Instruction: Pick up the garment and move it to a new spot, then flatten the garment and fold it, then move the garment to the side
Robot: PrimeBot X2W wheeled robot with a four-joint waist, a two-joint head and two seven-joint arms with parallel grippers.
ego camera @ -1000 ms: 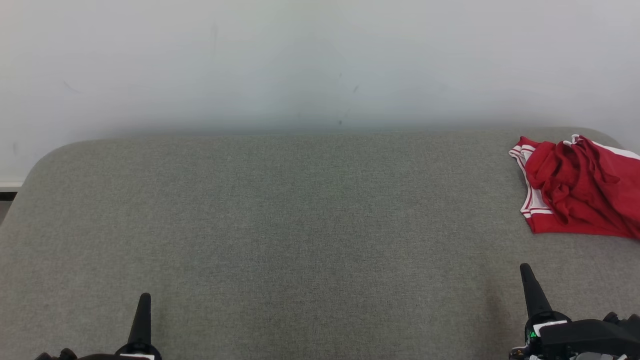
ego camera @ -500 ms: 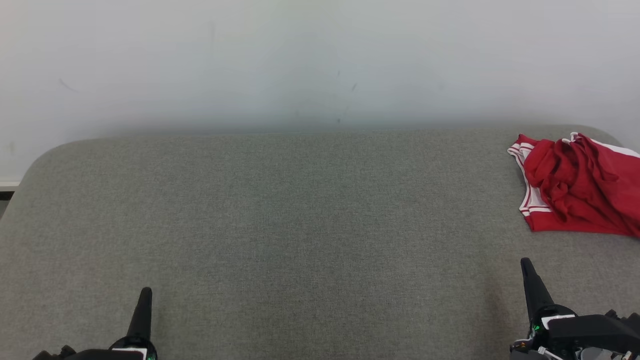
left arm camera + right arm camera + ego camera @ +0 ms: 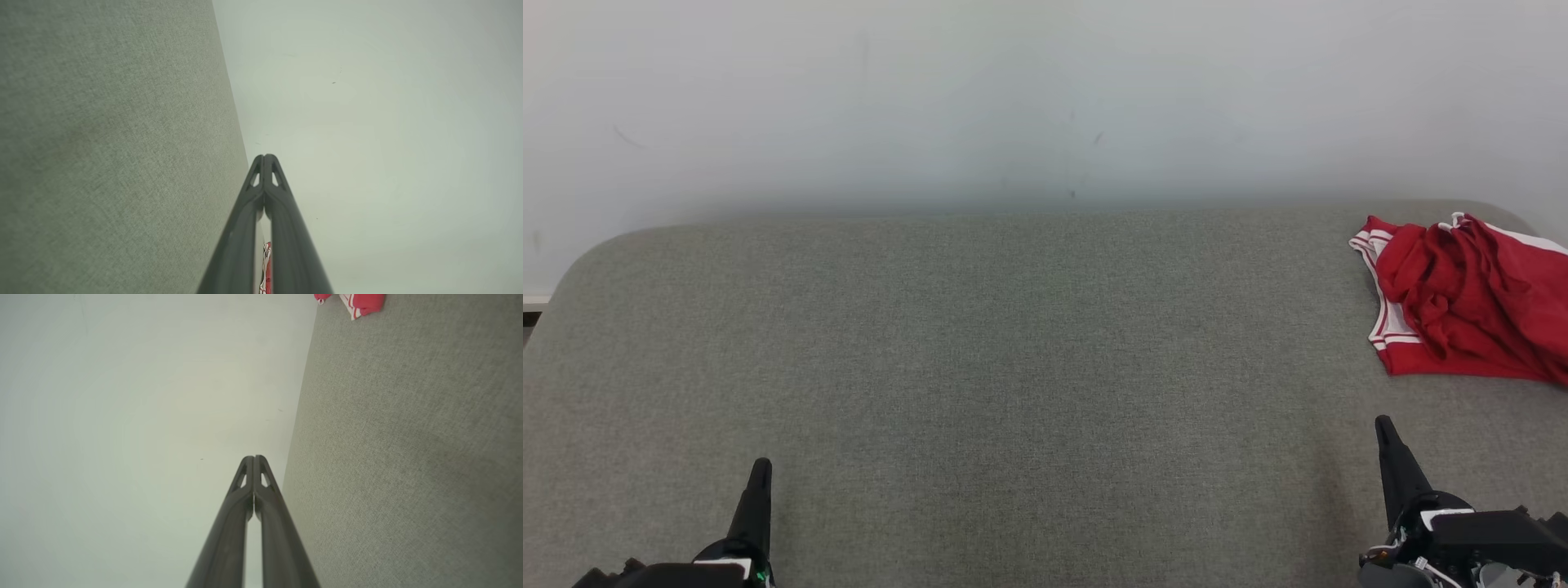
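**Garment at the far right, both grippers closed and empty**

We see the red garment (image 3: 1470, 327) lying bunched at the far right of the grey padded surface (image 3: 1013, 367). It is well apart from the left gripper (image 3: 760, 469) and nearer the right gripper (image 3: 1383, 429). Both finger pairs are pressed together and hold nothing. We judge that this fits either a garment due for pickup or one already set aside. The head view shows the rumpled heap, while the wrist views show the meeting tips and slivers of red.
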